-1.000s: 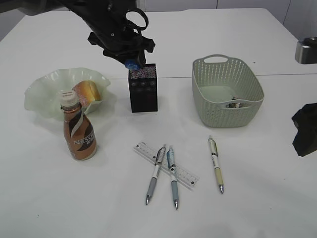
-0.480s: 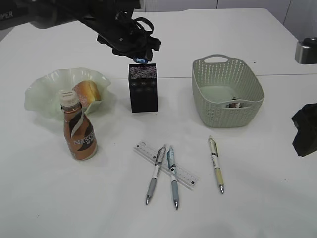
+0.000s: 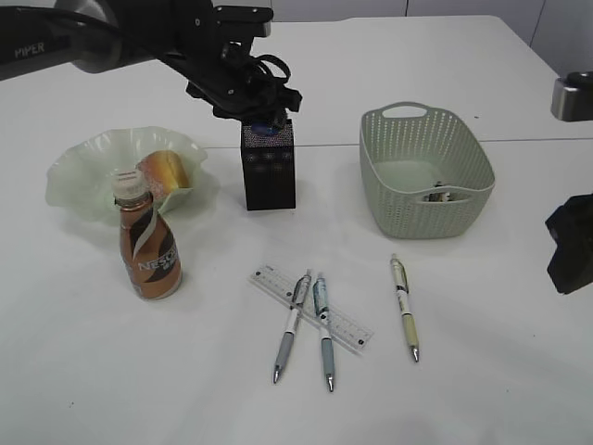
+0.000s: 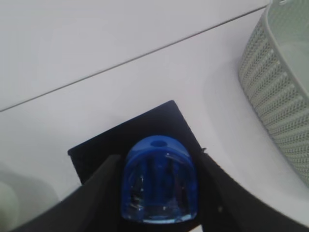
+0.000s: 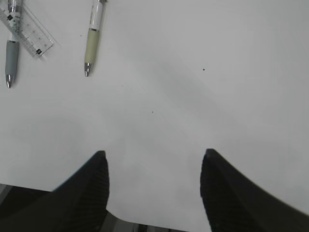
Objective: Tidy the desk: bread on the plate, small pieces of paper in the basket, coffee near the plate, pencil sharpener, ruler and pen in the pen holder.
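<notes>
My left gripper (image 3: 266, 115) is opening around the blue pencil sharpener (image 4: 159, 186), right over the open top of the black pen holder (image 3: 269, 171). In the left wrist view the pen holder (image 4: 94, 150) lies directly beneath the sharpener. Bread (image 3: 165, 171) rests on the pale green plate (image 3: 79, 167), and the coffee bottle (image 3: 148, 250) stands just in front of it. The ruler (image 3: 315, 311) lies under two pens (image 3: 290, 329), with a third pen (image 3: 404, 306) to the right. My right gripper (image 5: 153, 154) hangs open over bare table, holding nothing.
The green basket (image 3: 426, 171) stands right of the pen holder with paper pieces (image 3: 443, 195) inside. The right arm (image 3: 570, 243) stays at the right edge.
The left arm has moved down and slightly right, bringing the sharpener from above the pen holder's rear edge to its open top. The right arm has not moved.
</notes>
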